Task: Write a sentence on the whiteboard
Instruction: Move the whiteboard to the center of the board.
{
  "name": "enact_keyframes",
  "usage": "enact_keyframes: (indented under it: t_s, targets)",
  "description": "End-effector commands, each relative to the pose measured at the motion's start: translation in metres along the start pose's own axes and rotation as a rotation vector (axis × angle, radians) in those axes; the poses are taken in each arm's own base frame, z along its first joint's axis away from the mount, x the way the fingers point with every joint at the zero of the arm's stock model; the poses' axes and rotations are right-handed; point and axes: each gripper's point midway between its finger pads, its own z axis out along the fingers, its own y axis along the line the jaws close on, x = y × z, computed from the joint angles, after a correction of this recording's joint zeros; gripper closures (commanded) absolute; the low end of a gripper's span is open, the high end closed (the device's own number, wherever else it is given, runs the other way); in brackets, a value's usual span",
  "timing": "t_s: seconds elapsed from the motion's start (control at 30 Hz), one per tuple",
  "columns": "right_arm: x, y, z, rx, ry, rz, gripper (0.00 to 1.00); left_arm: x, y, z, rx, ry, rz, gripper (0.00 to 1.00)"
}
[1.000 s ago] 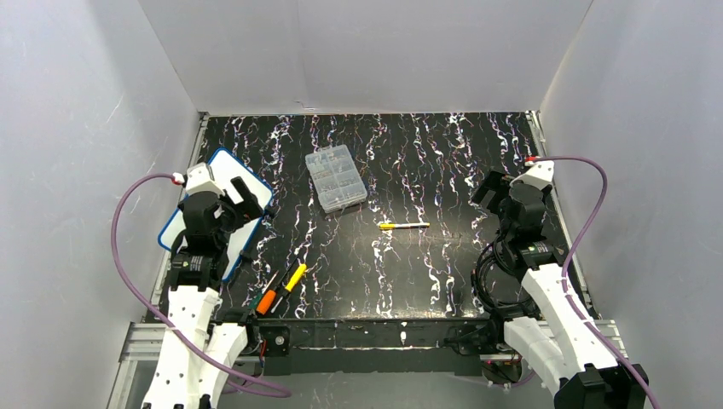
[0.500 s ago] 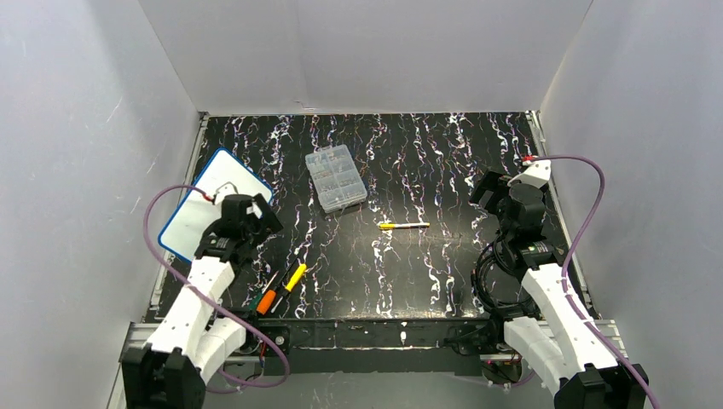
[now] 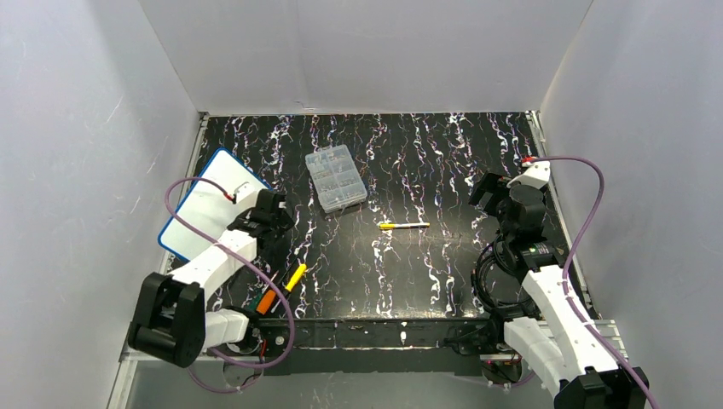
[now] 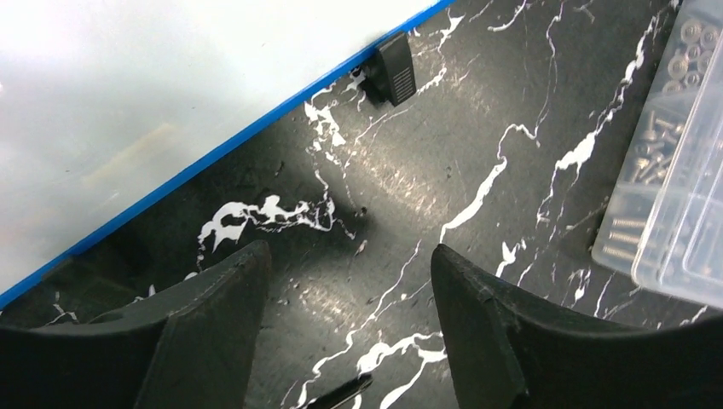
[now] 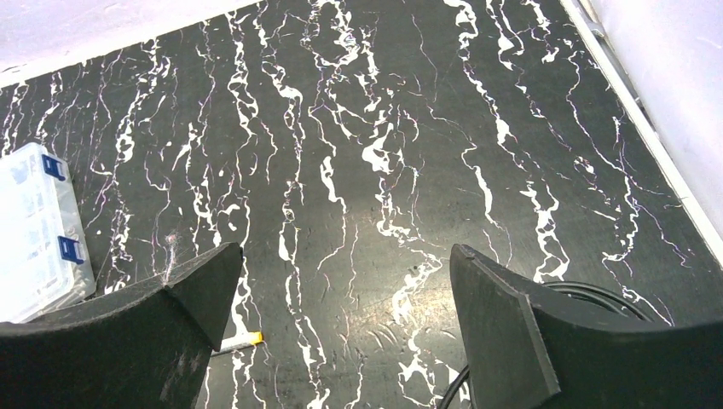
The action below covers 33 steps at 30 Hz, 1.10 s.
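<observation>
Whiteboard (image 3: pixel 198 213) lies flat on the table, left of the box (image 3: pixel 337 177). I can read no sentence on it. The left wrist view shows only a faint yellowish smear on the white, and I cannot tell what that is. I judge the writing not yet begun.

My left gripper (image 3: pixel 271 209) hangs low over the table, between the whiteboard and the box and just off the blue rim. Its jaws are spread wide and hold nothing. Three screwdrivers (image 3: pixel 281 290) lie left of the box, close to my bases.

A yellow pen (image 3: pixel 404 226) lies right of the box and a little nearer me, touched by neither gripper. My right gripper (image 3: pixel 490 189) is raised well right of the box. It is also spread wide and empty.

Nearly everything is left to do, as I judge it: pick up the pen, carry it to the whiteboard, and write.
</observation>
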Motion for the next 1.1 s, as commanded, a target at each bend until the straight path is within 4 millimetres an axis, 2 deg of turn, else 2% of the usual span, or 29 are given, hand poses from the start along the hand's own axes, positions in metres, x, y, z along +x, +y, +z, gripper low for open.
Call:
enact_keyframes:
  t_s: [0.0, 0.27, 0.4, 0.5, 0.77, 1.07]
  targets:
    - [-0.028, 0.008, -0.006, -0.025, -0.070, 0.025, 0.00, -0.039, -0.012, 0.005, -0.069, -0.181, -0.131, 0.36]
    - [-0.032, 0.007, -0.008, -0.025, -0.083, 0.028, 0.00, -0.047, -0.026, 0.030, -0.130, -0.202, -0.089, 0.43]
    - [-0.032, 0.007, -0.007, -0.023, -0.082, 0.026, 0.00, -0.050, -0.029, 0.038, -0.149, -0.212, -0.071, 0.51]
    - [-0.032, 0.007, -0.006, -0.024, -0.084, 0.027, 0.00, -0.050, -0.031, 0.043, -0.160, -0.205, -0.062, 0.51]
    - [-0.028, 0.007, -0.003, -0.020, -0.073, 0.021, 0.00, -0.047, -0.022, 0.056, -0.217, -0.189, -0.074, 0.56]
    - [-0.024, 0.006, -0.001, -0.014, -0.061, 0.017, 0.00, -0.049, -0.013, 0.060, -0.265, -0.206, -0.062, 0.60]
